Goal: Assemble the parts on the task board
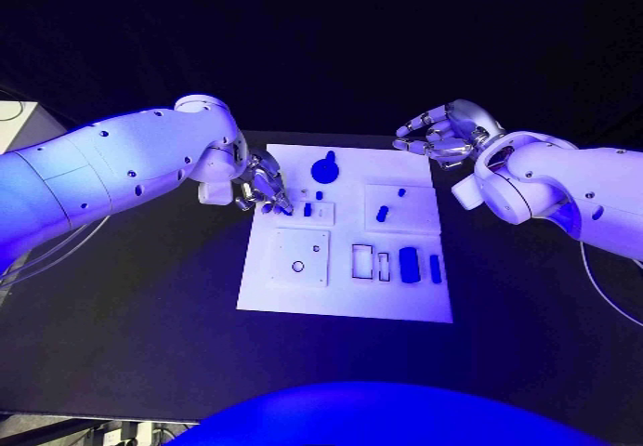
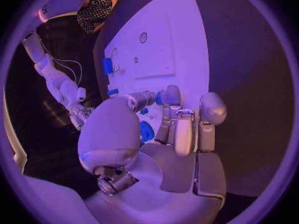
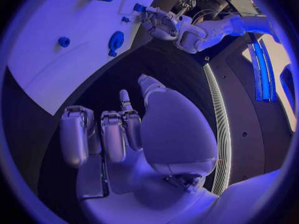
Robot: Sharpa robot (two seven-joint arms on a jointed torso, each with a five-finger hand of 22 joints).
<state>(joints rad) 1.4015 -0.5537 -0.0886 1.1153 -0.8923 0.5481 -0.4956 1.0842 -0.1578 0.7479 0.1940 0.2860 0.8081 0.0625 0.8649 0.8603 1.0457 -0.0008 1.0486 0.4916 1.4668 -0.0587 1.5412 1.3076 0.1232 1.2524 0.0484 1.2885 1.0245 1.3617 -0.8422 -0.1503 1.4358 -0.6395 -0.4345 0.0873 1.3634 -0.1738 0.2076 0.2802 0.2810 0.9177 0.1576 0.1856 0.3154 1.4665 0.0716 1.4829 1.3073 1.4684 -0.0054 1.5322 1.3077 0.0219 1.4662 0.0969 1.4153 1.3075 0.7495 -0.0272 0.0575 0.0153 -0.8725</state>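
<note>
The white task board lies mid-table. My left hand is at the board's left edge and pinches a small blue part between thumb and a finger just over the board; the left wrist view shows that part at the fingertips, and so does the right wrist view. A large round blue piece sits near the board's far edge. Small blue pegs lie mid-board. A blue block and a bar lie in the near row. My right hand hovers off the far right corner, fingers loosely apart, holding nothing.
The black table surrounds the board, with free surface near its left and right sides. A raised white plate with a small ring occupies the board's near left. An outlined slot is beside the blue block.
</note>
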